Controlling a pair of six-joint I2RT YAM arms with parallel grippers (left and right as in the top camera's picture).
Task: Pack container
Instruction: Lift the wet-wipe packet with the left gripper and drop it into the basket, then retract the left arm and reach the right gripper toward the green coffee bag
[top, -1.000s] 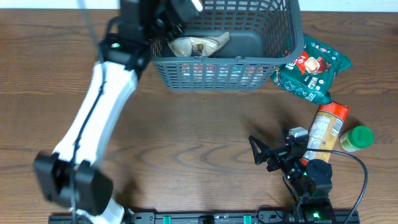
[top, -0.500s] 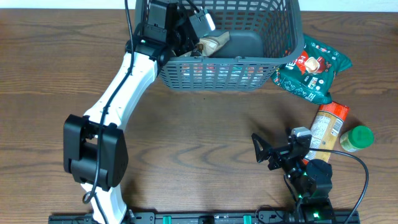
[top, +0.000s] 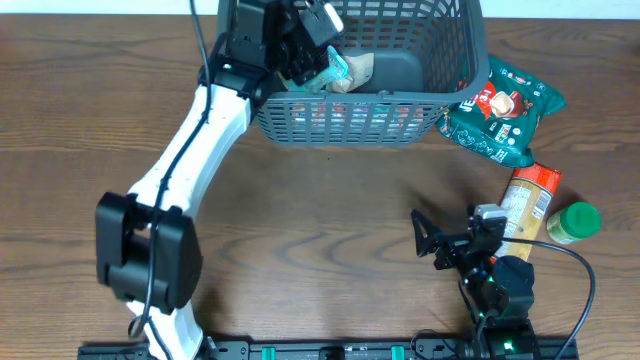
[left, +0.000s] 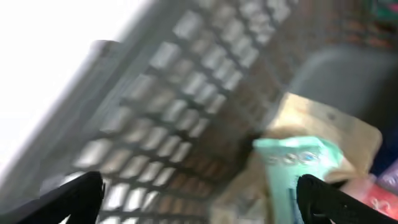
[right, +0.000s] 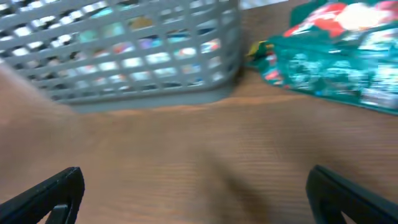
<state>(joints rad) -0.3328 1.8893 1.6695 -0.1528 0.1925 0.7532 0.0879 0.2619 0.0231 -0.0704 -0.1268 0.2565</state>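
Observation:
The container (top: 400, 110), a dark grey lattice basket, stands at the back of the table; its wall (left: 186, 81) fills the left wrist view and it shows again (right: 124, 50) in the right wrist view. Inside it lie a teal packet (top: 338, 68) (left: 298, 165) and a beige packet (top: 355, 70) (left: 329, 124). My left gripper (top: 318, 55) (left: 199, 205) hovers over the basket's left end, open, with nothing between its fingers. My right gripper (top: 428, 243) (right: 199, 199) is open low over bare wood at the front right.
A green snack bag (top: 505, 112) (right: 336, 50) leans against the basket's right side. An orange-ended packet (top: 525, 205) and a green-lidded jar (top: 572, 222) lie right of my right gripper. The wooden table (top: 320, 200) stretches between basket and right arm.
My left gripper has opened and the teal packet now lies in the basket on the beige one. The left arm swung right over the basket's left end. The right gripper edged slightly right.

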